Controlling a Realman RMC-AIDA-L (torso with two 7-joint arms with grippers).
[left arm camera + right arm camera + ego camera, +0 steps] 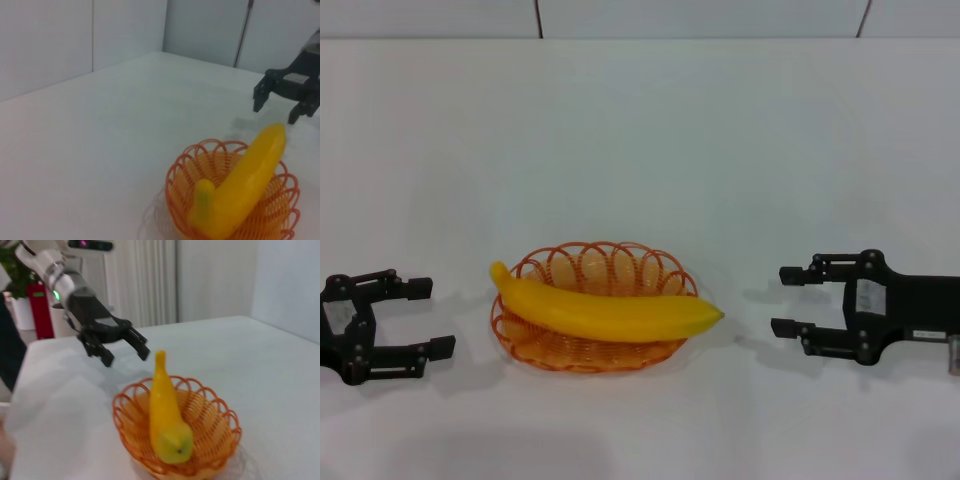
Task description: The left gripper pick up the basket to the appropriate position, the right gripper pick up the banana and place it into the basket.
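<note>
- The banana (610, 312) lies across the basket (592, 263), near the front edge of the white table (640, 130). Its long axis runs side to side between the two arms.
- The stem end points toward the robot's left and rises above the rim; the blunt tip points toward the robot's right and juts out past the rim on that side.
- It is longer than the basket, so both ends overhang, and its body lies across the middle of the basket with the curve bowing gently downward.
- Its skin is smooth, glossy and bright yellow; in the right wrist view the banana (167, 415) shows a greenish end with a small dark spot.
- The basket is a small oval of orange wire, with a looped, scalloped rim and a close-woven base; in the left wrist view the basket (240, 200) shows its loops clearly.
- The left gripper (425, 318) hangs just beside the basket on the robot's left, its slim black prongs spread apart and holding nothing.
- The right gripper (788, 300) sits a little farther off on the other side, a white label on its black body, its prongs also apart and empty.
- Beyond them the matte table runs back to a pale panelled wall (700, 18).
</note>
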